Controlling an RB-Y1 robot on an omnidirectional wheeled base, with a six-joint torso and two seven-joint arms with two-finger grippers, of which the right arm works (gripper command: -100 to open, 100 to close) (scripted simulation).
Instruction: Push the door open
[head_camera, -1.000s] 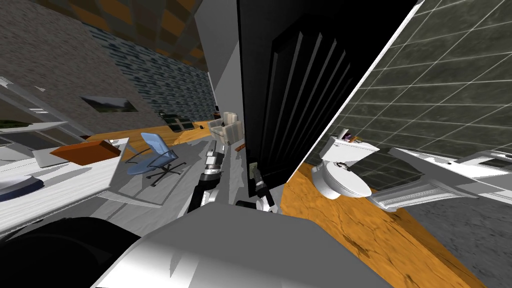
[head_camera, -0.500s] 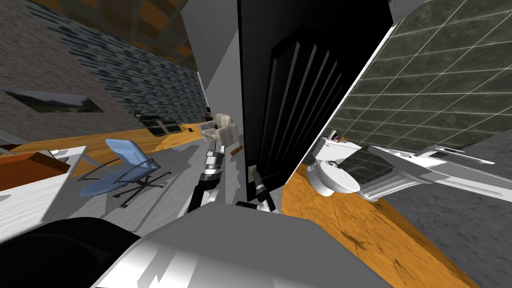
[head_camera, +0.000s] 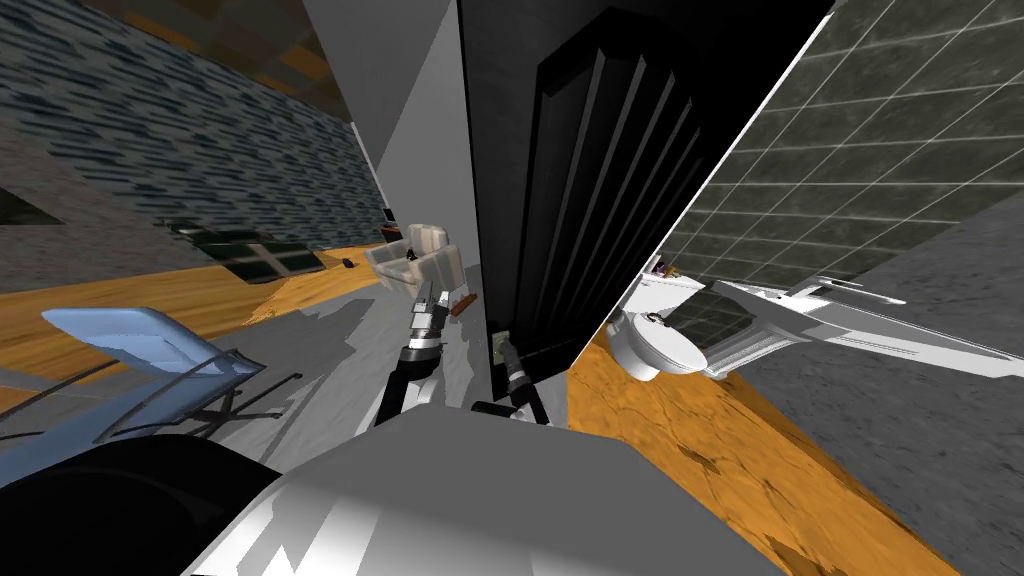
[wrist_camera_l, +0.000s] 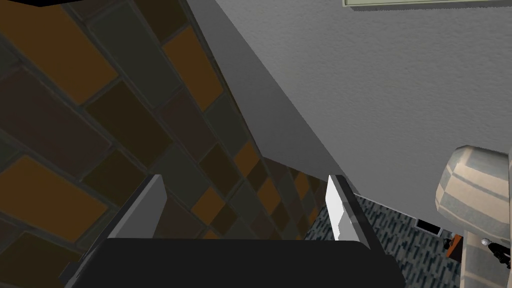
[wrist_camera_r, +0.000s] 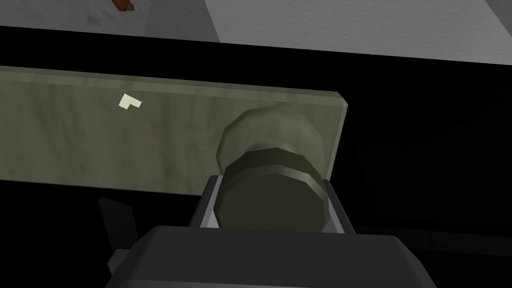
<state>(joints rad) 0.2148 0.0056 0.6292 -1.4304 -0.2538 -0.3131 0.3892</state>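
Note:
A tall black panelled door stands partly swung in, and past its edge I see a tiled bathroom. On the door's near edge sits an olive plate with a round knob. My right gripper is shut on that knob, one finger on each side; the head view shows the same gripper at the door's lower edge. My left gripper is open with nothing between its fingers, held out left of the door.
A white toilet stands just beyond the door on an orange wood floor, with a white counter to its right. A beige armchair sits ahead of my left arm. A blue office chair is close on my left.
My view has swung and I have moved forward: the blue chair and desk slid away to the left. The door stands a little further in. My right gripper stays on the knob.

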